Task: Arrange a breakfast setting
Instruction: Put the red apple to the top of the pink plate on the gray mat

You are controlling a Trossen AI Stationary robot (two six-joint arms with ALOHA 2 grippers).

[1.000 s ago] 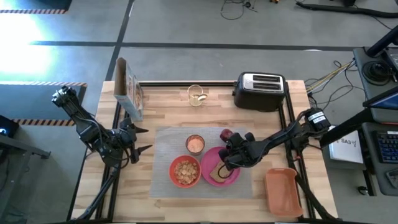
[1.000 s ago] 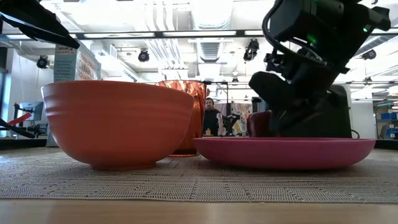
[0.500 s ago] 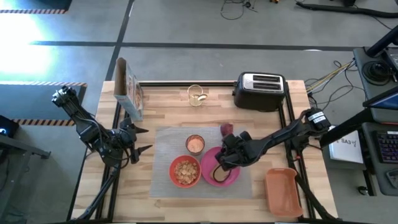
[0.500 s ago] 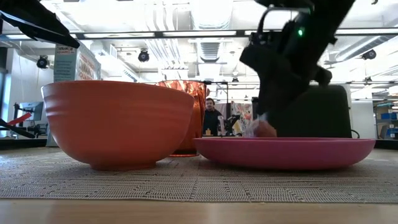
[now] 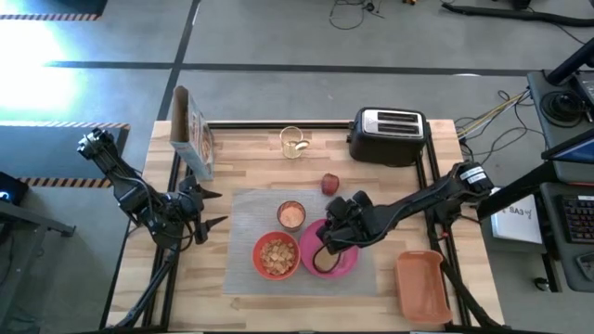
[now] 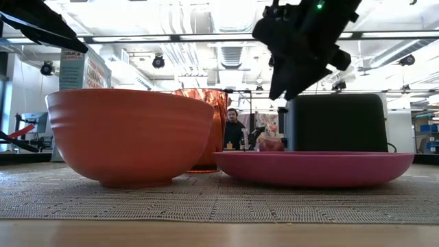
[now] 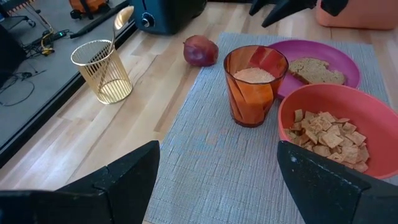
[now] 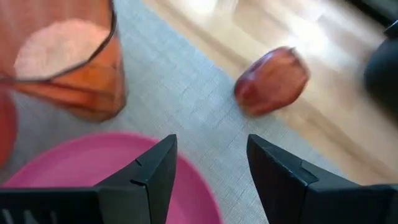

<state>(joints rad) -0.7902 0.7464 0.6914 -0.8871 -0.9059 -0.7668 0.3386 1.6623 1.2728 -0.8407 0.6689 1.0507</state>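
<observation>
Above the pink plate (image 5: 342,263), right gripper (image 5: 327,243) hovers, fingers apart.

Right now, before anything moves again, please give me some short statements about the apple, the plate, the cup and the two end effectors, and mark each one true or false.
1. The red apple lies on the pink plate. False: it lies on the bare wood, just off the grey mat.
2. The toast slice is on the pink plate. True.
3. The right end effector is open above the plate, holding nothing. True.
4. The cup is empty. False: it holds an orange filling.
5. The left end effector is gripping the bowl. False: it waits open at the table's left edge, apart from the bowl.
</observation>
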